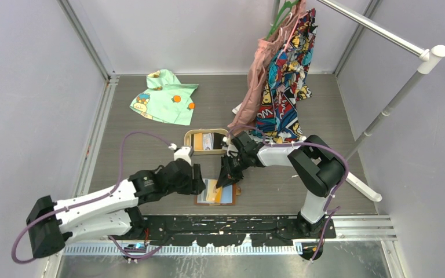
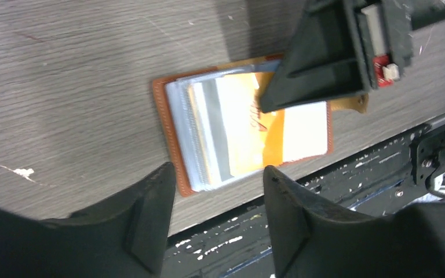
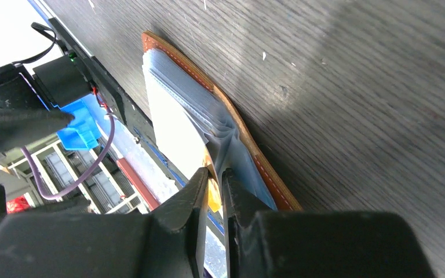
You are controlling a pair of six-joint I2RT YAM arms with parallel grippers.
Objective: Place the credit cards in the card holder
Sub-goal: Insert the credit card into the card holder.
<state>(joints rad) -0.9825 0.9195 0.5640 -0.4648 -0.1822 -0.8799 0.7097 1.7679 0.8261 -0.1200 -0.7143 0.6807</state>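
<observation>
The brown card holder [image 1: 200, 200] lies open on the table by the near edge, its clear sleeves fanned up; it also shows in the left wrist view [image 2: 165, 121] and the right wrist view [image 3: 232, 116]. My right gripper [image 1: 227, 176] is slightly open around the edge of an orange credit card [image 3: 213, 194] in the holder's sleeves. That card lies across the open holder in the left wrist view [image 2: 243, 116]. My left gripper [image 2: 217, 174] is open and empty, just above the holder's near left corner. More credit cards [image 1: 207, 141] lie in the tan tray [image 1: 188, 142].
A green shirt [image 1: 165, 97] lies at the back left. Patterned clothes [image 1: 281, 75] hang from a rack [image 1: 382, 116] at the back right. The black base rail [image 1: 237, 223] runs along the near edge, close to the holder.
</observation>
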